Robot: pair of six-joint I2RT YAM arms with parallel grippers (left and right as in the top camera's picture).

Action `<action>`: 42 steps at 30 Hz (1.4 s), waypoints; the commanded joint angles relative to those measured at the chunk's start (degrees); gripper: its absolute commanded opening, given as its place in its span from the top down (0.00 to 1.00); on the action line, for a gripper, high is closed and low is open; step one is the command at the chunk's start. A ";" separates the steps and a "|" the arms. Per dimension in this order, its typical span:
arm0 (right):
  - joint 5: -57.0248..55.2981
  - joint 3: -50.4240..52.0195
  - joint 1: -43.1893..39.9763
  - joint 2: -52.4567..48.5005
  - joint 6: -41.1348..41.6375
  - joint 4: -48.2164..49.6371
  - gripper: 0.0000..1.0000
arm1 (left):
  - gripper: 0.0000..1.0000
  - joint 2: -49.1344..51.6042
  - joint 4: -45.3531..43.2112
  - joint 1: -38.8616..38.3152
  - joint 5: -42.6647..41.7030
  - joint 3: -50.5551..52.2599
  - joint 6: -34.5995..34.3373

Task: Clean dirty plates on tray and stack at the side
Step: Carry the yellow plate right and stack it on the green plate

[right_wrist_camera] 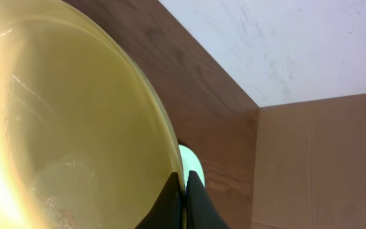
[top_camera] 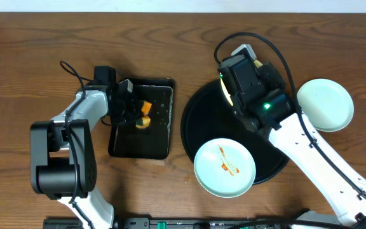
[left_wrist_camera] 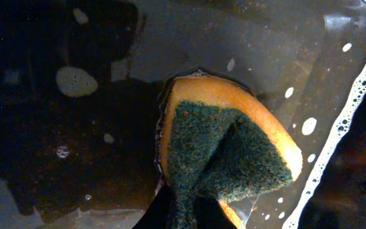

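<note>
My right gripper (right_wrist_camera: 184, 181) is shut on the rim of the pale yellow plate (right_wrist_camera: 62, 127) and holds it tilted on edge above the back of the big round black tray (top_camera: 202, 121); from overhead only a sliver of that plate (top_camera: 224, 89) shows beside the wrist. A mint-blue plate with orange-red sauce smears (top_camera: 225, 168) lies on the tray's front. A clean mint-blue plate (top_camera: 325, 104) lies on the table at the right. My left gripper (left_wrist_camera: 189, 213) is shut on a yellow sponge with a green scouring face (left_wrist_camera: 227, 149), pressed into the wet rectangular sponge tray (top_camera: 161, 95).
The rectangular black sponge tray (left_wrist_camera: 75, 159) holds soapy water with foam along its rim. A pale wall and a cardboard-coloured panel (right_wrist_camera: 323, 159) stand behind the table's far edge. Cables loop over both arms.
</note>
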State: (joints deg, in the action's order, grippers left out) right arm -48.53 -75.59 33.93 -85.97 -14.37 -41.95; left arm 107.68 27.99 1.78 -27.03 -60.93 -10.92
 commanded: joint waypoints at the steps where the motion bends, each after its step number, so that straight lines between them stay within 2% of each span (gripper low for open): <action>1: -2.21 -0.15 0.55 1.33 -0.22 0.76 0.99 | 0.93 0.66 -0.26 0.39 2.67 1.36 -0.74; 7: 5.29 -0.15 -3.48 1.33 9.31 0.50 0.99 | 0.92 0.66 -0.26 0.39 2.67 1.36 -0.74; 14: 19.69 -0.15 -18.91 1.31 21.81 -0.48 0.99 | 0.92 0.66 -0.26 0.39 2.67 1.36 -0.74; 22: 27.08 -0.04 -37.59 1.20 34.36 -3.13 0.99 | 0.93 0.66 -0.26 0.39 2.67 1.36 -0.74; 25: 30.16 -0.04 -44.48 0.20 35.85 -3.67 0.99 | 0.92 0.66 -0.26 0.39 2.67 1.36 -0.74; 31: 35.21 -0.04 -52.83 -4.57 37.79 -3.50 0.99 | 0.92 0.66 -0.24 0.39 2.67 1.36 -0.74; 42: 38.56 -0.04 -60.11 -16.04 38.69 -1.49 0.99 | 0.93 0.66 -0.22 0.39 2.67 1.36 -0.74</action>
State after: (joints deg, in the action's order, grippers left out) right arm -11.35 -75.57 -24.45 -100.16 22.46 -43.99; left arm 107.68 27.99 1.78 -27.03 -60.93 -10.94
